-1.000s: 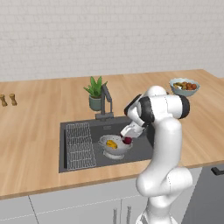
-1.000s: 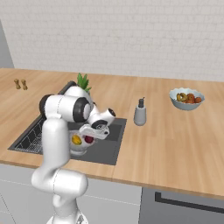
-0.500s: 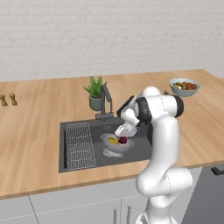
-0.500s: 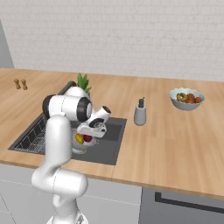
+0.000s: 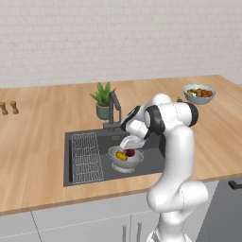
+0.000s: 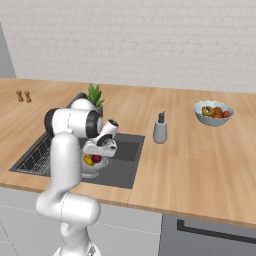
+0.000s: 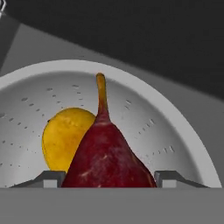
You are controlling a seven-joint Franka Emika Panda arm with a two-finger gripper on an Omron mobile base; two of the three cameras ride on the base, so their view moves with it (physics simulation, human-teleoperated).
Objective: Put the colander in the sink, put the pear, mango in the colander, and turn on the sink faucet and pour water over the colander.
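Note:
The silver colander (image 5: 115, 165) stands in the dark sink (image 5: 152, 160), right of the wire rack (image 5: 86, 157). Inside it lie the yellow-orange mango (image 5: 121, 155) and, just to its right, the dark red pear (image 5: 131, 152). My gripper (image 5: 128, 144) reaches down into the bowl from the right. In the hand view the pear (image 7: 107, 162) stands stem-up between my fingertips (image 7: 52, 178), which press against both its sides, with the mango (image 7: 61, 135) behind it against the colander wall (image 7: 166, 113). The dark faucet (image 5: 115, 106) rises behind the sink; no water is visible.
A potted plant (image 5: 103, 99) stands beside the faucet. A grey soap bottle (image 6: 160, 131) is on the counter right of the sink. A pale bowl of fruit (image 6: 214, 112) sits far right, and two small shakers (image 5: 8, 108) far left.
My hand has carried the pear left and slightly down, so that it now sits inside the colander beside the mango. Colander and mango have moved a little.

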